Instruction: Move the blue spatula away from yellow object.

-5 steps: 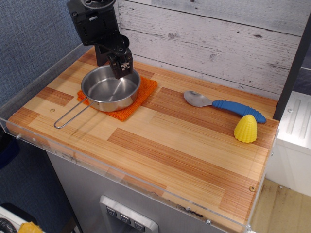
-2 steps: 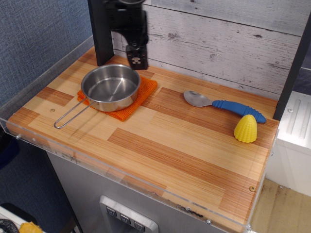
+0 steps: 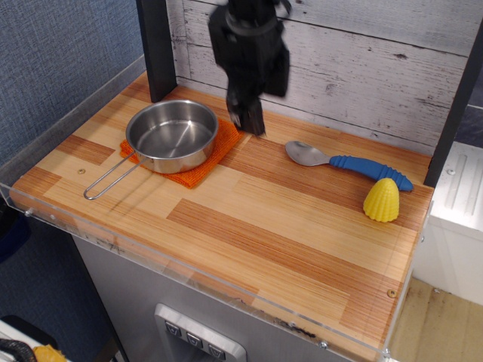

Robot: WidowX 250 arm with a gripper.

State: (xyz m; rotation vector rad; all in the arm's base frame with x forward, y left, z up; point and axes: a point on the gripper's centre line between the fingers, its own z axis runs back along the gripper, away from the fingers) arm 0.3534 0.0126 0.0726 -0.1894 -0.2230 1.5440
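Observation:
The blue spatula lies on the wooden table at the right, silver bowl to the left and ribbed blue handle to the right. The yellow object, a small ribbed cone, stands right in front of the handle's right end, nearly touching it. My gripper hangs above the table between the pan and the spatula's bowl, to the left of the spatula. Its fingers look close together and hold nothing, but motion blur hides whether they are open or shut.
A steel pan with a wire handle sits on an orange cloth at the back left. A black post stands at the back left corner. A plank wall backs the table. A clear rim edges the front.
The gripper has moved right and down, from over the pan's back rim to the space between the pan and the spatula's bowl. Spatula, yellow cone and pan have not moved.

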